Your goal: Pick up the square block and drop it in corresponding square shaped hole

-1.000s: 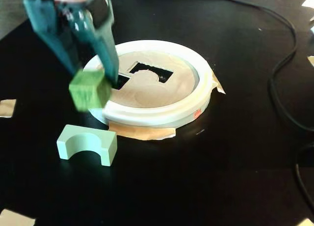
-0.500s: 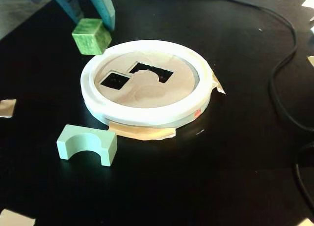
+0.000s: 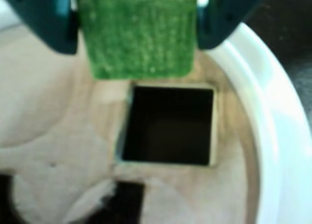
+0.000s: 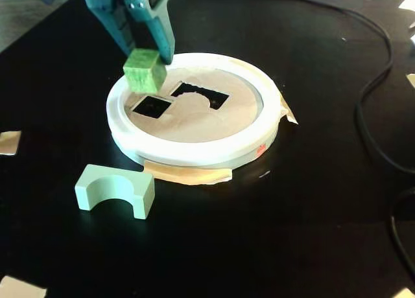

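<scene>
My teal gripper (image 4: 144, 59) is shut on the square block (image 4: 144, 70), a green cube held in the air over the left part of the tan cardboard disc (image 4: 194, 116). In the wrist view the block (image 3: 138, 35) fills the top between both fingers of the gripper (image 3: 138, 24), and the square shaped hole (image 3: 168, 125) lies just below it, dark inside. In the fixed view the square shaped hole (image 4: 152, 106) sits slightly below and right of the block. A white rim (image 4: 194, 152) rings the disc.
An arch-shaped cutout (image 4: 201, 95) lies right of the square hole. A pale mint arch block (image 4: 115, 190) rests on the black table at front left. A black cable (image 4: 376, 84) runs along the right side. Tape scraps (image 4: 9, 142) lie near the left edge.
The gripper with the block swung back up and left off the disc, then came right and down again. It now hangs over the disc next to the square hole.
</scene>
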Controlling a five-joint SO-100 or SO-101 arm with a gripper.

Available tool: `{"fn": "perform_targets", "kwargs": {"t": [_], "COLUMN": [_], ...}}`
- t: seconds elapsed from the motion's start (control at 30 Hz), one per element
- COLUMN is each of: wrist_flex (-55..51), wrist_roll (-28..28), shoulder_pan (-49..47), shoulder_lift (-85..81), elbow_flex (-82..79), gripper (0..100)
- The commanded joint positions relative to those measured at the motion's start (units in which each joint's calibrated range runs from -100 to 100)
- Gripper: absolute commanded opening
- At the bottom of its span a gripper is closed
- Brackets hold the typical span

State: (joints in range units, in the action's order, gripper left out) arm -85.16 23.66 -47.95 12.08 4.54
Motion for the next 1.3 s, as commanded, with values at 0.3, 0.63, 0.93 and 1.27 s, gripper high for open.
{"fn": "perform_targets", "kwargs": {"t": [0.3,0.63,0.93,1.27], "wrist_flex": [5.7,8.6,8.0,7.6], "wrist_roll": [1.3,1.3,1.2,1.1], "shoulder_pan": [-4.0,-2.2,-2.2,-4.0], "shoulder_lift": [2.8,7.4,10.8,6.8], "elbow_flex": [3.7,3.2,3.4,3.9], "gripper": [29,30,32,88]}}
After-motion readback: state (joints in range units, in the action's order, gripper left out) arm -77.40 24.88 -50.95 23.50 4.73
